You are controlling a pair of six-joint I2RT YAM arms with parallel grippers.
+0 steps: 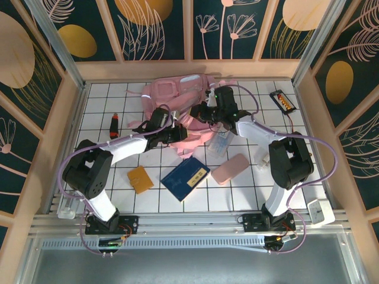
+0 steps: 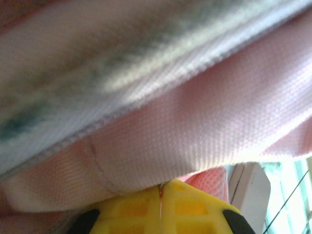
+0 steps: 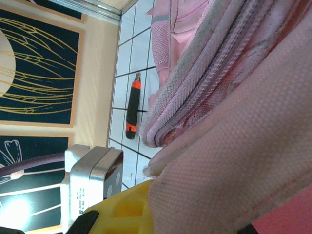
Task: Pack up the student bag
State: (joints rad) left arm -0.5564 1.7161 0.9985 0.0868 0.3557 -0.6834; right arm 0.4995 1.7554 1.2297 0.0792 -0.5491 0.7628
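The student bag, a big soft pink backpack, lies at the back middle of the tiled table. Its lower fabric spreads toward both arms. My left gripper is at the bag's near edge. In the left wrist view its yellow fingers meet, with the left gripper shut on a fold of the student bag. My right gripper is at the bag's right side. In the right wrist view the student bag drapes over the right gripper, which is shut on the fabric. One yellow finger shows and the other is hidden.
In front of the bag lie a blue book, a small flat pink case and a tan wallet. A black and orange knife rests at the left, a clear flat case by the right arm, and a small device at the back right.
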